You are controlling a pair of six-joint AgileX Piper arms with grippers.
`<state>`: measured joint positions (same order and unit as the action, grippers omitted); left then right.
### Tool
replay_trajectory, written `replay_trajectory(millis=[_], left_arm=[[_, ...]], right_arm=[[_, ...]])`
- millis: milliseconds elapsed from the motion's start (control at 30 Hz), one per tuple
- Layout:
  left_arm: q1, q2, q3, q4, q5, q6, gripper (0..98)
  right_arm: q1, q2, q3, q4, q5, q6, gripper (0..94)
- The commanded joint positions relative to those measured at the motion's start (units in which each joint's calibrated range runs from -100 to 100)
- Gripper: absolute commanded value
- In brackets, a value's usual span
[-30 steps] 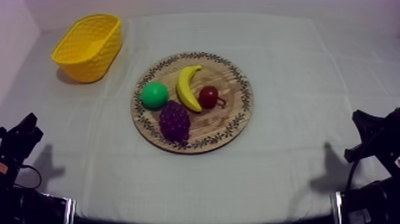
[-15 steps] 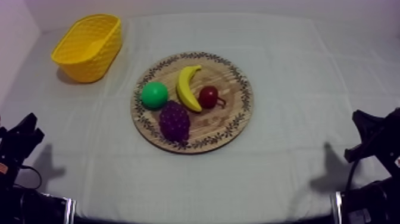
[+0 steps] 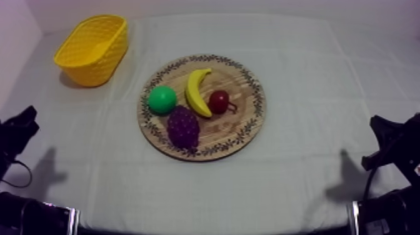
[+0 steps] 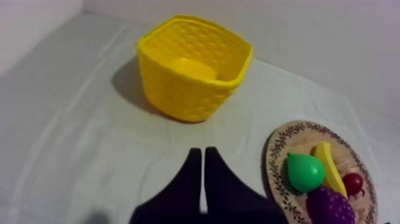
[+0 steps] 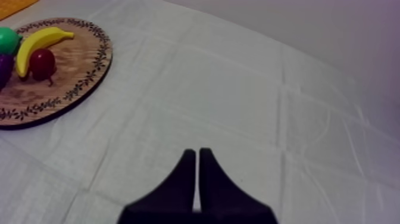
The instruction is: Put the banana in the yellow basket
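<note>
Curved yellow toy banana (image 3: 197, 92) lay mid-frame on the round, pattern-rimmed wooden board (image 3: 242, 127), between green pear (image 3: 162, 99) and small red fruit (image 3: 218, 100). It was likely light, stiff and slick, best taken across its middle. The left hand (image 4: 203, 150) and right hand (image 5: 197, 151) were narrow wedges, empty; the yellow basket (image 3: 94, 69) stood upper left.

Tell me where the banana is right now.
In the top view the banana lies on the board, between the pear at left and the small red fruit at right.
</note>
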<state>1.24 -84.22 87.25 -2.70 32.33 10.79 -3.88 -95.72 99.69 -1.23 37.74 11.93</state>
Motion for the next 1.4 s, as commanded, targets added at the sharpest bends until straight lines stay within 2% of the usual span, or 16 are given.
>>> replay_trajectory(millis=[0, 300, 633, 967, 1367], left_arm=[[2.87, 13.85, -15.96, -0.70, 3.46, 0.09, 0.1], [9.95, 42.00, -49.29, -1.33, 14.41, 0.66, 0.1], [15.65, 64.19, -73.03, -1.34, 21.75, 1.95, 0.1], [19.90, 80.27, -85.98, -1.27, 28.16, 3.17, 0.1], [23.03, 92.17, -92.88, -1.13, 35.62, 3.76, 0.4]], right_arm=[[-0.02, -0.03, -0.03, -0.02, 0.00, 0.01, 0.2], [-0.02, -0.03, -0.03, -0.02, 0.00, 0.01, 0.2], [-0.02, -0.03, -0.03, -0.02, 0.00, 0.01, 0.2], [-0.19, -0.03, -0.03, -0.02, 0.00, 0.01, 0.2], [-0.32, -0.03, -0.03, -0.02, 0.00, 0.01, 0.2]])
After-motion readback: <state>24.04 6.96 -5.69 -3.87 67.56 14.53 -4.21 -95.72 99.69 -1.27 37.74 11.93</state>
